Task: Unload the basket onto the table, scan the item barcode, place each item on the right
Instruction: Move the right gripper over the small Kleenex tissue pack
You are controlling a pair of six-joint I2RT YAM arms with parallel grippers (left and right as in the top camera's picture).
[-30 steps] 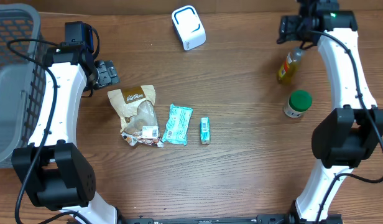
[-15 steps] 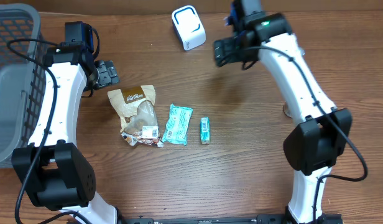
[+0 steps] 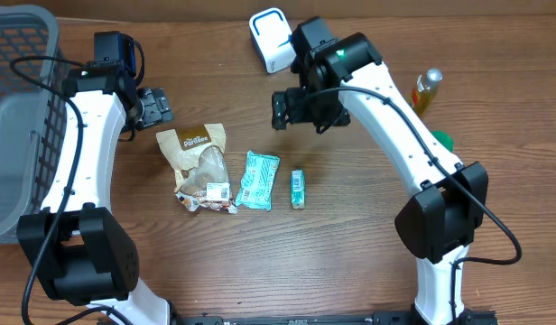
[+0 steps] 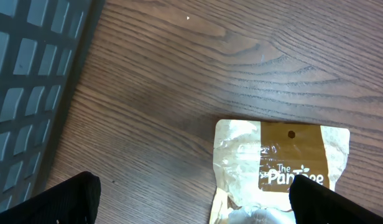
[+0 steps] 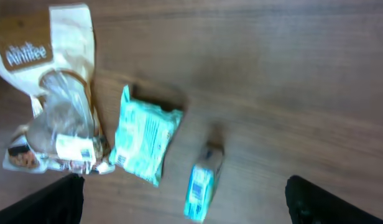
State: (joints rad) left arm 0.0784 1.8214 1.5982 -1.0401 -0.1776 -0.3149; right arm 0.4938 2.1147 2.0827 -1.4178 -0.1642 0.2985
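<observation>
- Grey basket [image 3: 16, 108]: far left, cut off by the frame edge.
- Left gripper [image 3: 157, 106]: fingers apart, empty, near the brown snack bag [image 3: 197, 162].
- Teal packet [image 3: 258, 181], small teal box [image 3: 298, 190]: flat mid-table, print too blurred to read.
- Right gripper [image 3: 280, 110]: fingers wide apart, empty, over bare wood.
- White scanner [image 3: 271, 38]: rear, one corner hidden by the right arm.
- Yellow bottle [image 3: 422, 90]: far right.
- Green-lidded jar [image 3: 443, 140]: mostly hidden behind the arm.

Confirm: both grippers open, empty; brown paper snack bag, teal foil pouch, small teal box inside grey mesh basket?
No: overhead view shows the brown paper snack bag, teal foil pouch and small teal box on the wooden table, outside the grey mesh basket. Left gripper and right gripper open, empty.
</observation>
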